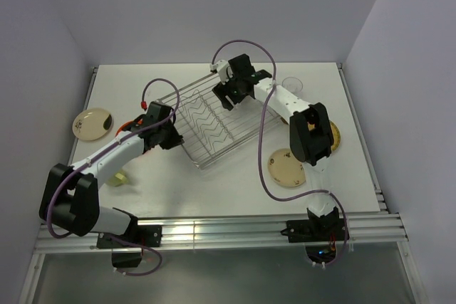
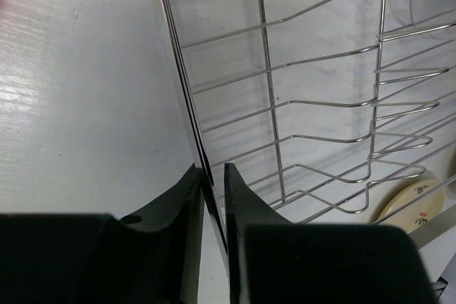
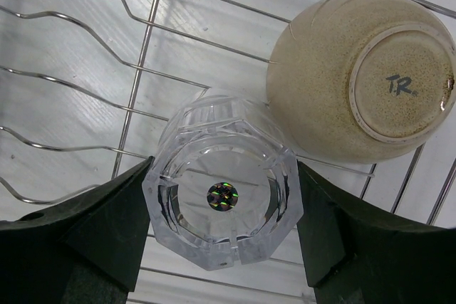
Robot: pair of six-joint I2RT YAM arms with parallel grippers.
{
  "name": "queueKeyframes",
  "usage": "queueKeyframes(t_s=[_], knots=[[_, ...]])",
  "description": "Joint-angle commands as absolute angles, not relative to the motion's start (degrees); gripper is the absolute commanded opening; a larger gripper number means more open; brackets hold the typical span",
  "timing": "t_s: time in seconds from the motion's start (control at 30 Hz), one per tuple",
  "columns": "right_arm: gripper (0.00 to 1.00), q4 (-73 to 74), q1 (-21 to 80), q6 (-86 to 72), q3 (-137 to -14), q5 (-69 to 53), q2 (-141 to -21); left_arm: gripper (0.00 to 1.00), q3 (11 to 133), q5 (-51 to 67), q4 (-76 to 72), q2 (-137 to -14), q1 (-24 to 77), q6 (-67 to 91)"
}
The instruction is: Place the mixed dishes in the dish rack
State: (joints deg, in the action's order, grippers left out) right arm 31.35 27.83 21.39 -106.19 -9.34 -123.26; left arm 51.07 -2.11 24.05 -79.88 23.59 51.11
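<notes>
Centre of the table point(image 1: 214, 190): dish rack point(image 1: 214, 122), set askew to the edges.
Left gripper point(image 2: 211, 169): jaws pinched on the rack's left rim wire; we see the wire between both fingers.
Right gripper point(image 3: 222, 169): over the rack's far corner, jaws pressed to both sides of a clear glass point(image 3: 221, 204), base up.
Beside the glass: speckled beige cup point(image 3: 360, 76), upside down inside the rack.
Outside the rack: we count one cream plate point(image 1: 92, 123) far left, a second cream plate point(image 1: 286, 167) at right.
</notes>
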Motion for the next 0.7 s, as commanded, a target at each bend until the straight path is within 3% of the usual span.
queueKeyframes(t_s=[0.0,0.33,0.67], knots=[[0.03,29.8,27.2,23.7,-109.4,-8.5,-124.4,0.11,51.9,-0.4,22.9,-80.8,24.3,48.2],[0.09,32.0,28.4,23.6,-115.0,-9.5,-127.0,0.13,52.3,1.1,22.7,-80.9,24.3,48.3],[0.16,34.2,27.8,28.2,-111.3,-9.8,-124.5,0.16,52.4,0.7,22.9,-80.7,24.3,48.4]])
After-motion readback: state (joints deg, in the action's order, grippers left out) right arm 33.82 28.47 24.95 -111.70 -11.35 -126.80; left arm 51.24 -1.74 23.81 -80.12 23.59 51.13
